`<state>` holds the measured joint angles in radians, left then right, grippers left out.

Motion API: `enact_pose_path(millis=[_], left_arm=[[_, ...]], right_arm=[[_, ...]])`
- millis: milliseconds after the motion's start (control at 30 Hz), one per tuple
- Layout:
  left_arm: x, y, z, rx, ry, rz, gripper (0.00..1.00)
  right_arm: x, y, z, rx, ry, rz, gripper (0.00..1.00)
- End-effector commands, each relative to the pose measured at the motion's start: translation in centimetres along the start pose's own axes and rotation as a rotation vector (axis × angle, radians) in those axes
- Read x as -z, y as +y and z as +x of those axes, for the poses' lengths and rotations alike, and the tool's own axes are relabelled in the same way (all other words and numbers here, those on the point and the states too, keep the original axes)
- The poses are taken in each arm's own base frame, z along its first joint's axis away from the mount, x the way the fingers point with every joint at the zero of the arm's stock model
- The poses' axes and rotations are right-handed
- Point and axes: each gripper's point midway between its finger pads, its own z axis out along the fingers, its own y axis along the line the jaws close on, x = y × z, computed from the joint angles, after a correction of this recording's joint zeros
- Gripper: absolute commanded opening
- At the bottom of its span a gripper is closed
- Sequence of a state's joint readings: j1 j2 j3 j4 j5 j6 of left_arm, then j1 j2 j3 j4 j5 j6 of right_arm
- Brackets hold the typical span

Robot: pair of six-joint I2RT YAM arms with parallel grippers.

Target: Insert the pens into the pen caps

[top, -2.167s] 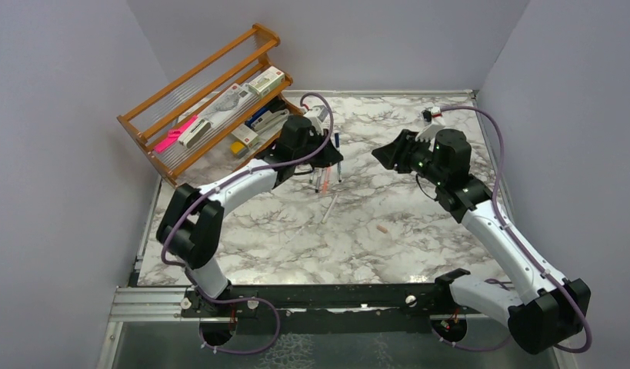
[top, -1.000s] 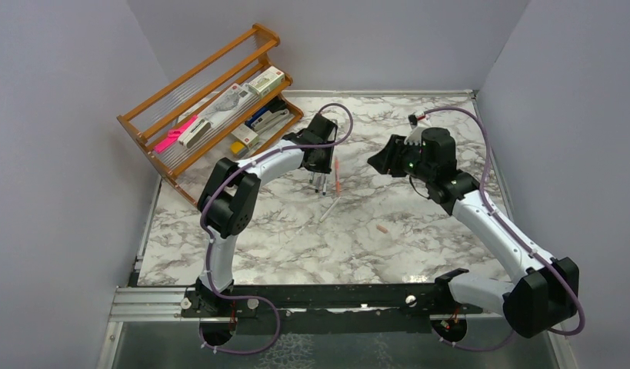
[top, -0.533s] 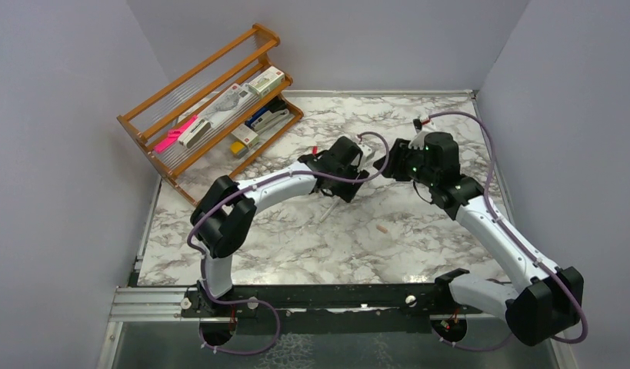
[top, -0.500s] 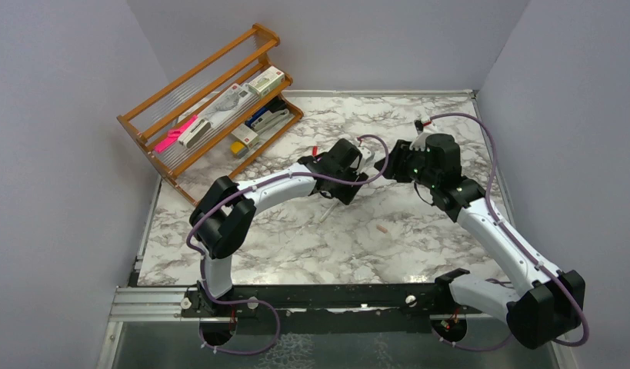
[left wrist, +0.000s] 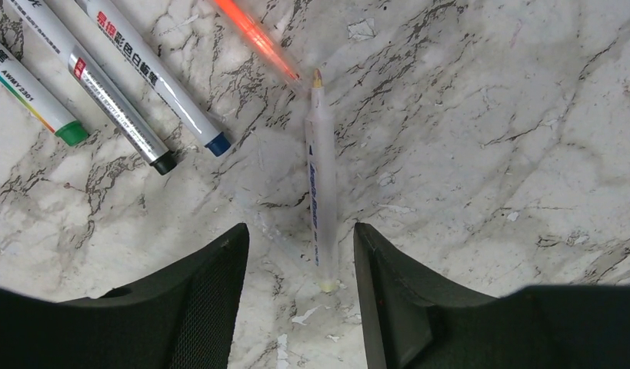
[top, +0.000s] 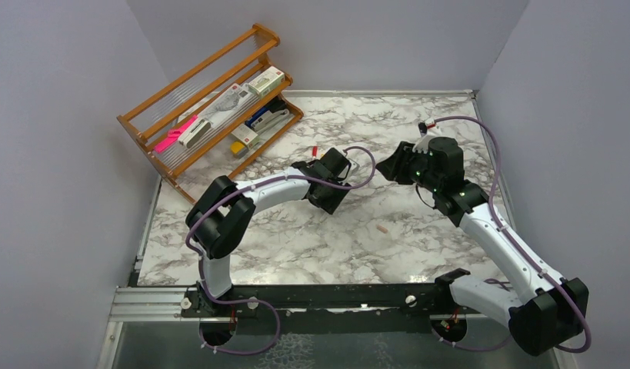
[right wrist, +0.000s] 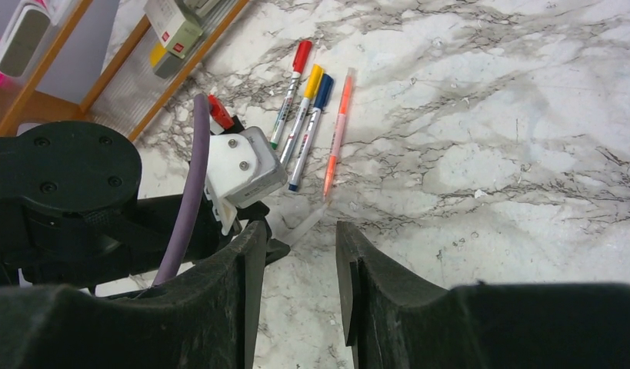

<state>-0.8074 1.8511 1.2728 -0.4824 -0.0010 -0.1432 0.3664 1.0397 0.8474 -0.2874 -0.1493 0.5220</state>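
Top view: left gripper [top: 333, 201] has backed off from the right gripper [top: 387, 165], and a pink cap [top: 382, 228] lies loose nearby

Left wrist: jaws now open, straddling the uncapped white pen [left wrist: 321, 184], so probably grabbing it next

Right wrist: jaws apart, nothing in them

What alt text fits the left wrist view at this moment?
The left gripper, jaws open, hangs over a pale translucent pen lying on the marble table, its yellowish tip pointing away. Farther off lie three grey-white markers and an orange pen.
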Motion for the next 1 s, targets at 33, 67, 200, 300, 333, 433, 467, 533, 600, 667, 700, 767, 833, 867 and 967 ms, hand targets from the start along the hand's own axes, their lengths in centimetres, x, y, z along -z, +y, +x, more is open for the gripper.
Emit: enact_pose_path(millis=[33, 67, 200, 300, 333, 433, 467, 533, 600, 667, 700, 767, 833, 867, 967], left_arm=[[0.4, -0.6, 0.4, 0.011, 0.009, 0.008, 0.49], [0.2, -0.7, 0.7, 0.011, 0.017, 0.011, 0.47], [-0.6, -1.0, 1.8, -0.003, 0.053, 0.007, 0.36], [-1.2, -1.0, 2.6, -0.016, 0.079, -0.012, 0.35], [-1.3, -1.1, 2.8, -0.014, 0.086, -0.014, 0.35], [-1.8, -1.2, 3.5, -0.009, 0.108, -0.010, 0.35], [-1.9, -1.2, 3.7, -0.008, 0.115, -0.011, 0.35], [-2.2, -1.3, 4.0, -0.006, 0.127, -0.008, 0.33], [-2.5, -1.5, 4.2, -0.004, 0.138, -0.001, 0.18], [-2.4, -1.7, 4.1, -0.003, 0.137, 0.005, 0.05], [-2.3, -1.7, 3.9, 0.000, 0.129, 0.004, 0.00], [-1.9, -1.7, 3.2, 0.004, 0.102, 0.005, 0.00], [-1.1, -2.0, 1.7, 0.013, 0.044, 0.016, 0.00], [-0.5, -2.3, 0.7, 0.019, 0.007, 0.028, 0.00], [1.6, -3.3, -2.5, 0.023, -0.095, 0.080, 0.00]], right_arm=[[0.4, -0.1, -0.1, -0.008, -0.016, 0.005, 0.38], [0.4, -0.2, -0.1, -0.008, -0.016, 0.007, 0.38], [0.5, -0.2, 0.0, -0.005, -0.014, 0.008, 0.37], [0.4, -0.2, 0.1, -0.009, -0.009, 0.007, 0.37], [0.4, -0.2, 0.1, -0.008, -0.009, 0.006, 0.37], [0.4, -0.2, 0.1, -0.006, -0.009, 0.008, 0.37], [0.4, -0.2, 0.1, -0.006, -0.010, 0.008, 0.37], [0.4, -0.2, 0.1, -0.006, -0.008, 0.008, 0.37], [0.4, -0.3, 0.2, -0.005, -0.007, 0.010, 0.37], [0.4, -0.3, 0.1, -0.005, -0.008, 0.010, 0.37], [0.4, -0.3, 0.1, -0.005, -0.008, 0.010, 0.37], [0.4, -0.2, 0.1, -0.012, -0.008, 0.010, 0.37], [0.4, 0.2, -0.2, -0.026, -0.009, -0.004, 0.37], [0.5, 0.6, -0.4, -0.034, -0.008, -0.015, 0.37], [0.8, 1.7, -1.6, -0.062, -0.027, -0.048, 0.38]])
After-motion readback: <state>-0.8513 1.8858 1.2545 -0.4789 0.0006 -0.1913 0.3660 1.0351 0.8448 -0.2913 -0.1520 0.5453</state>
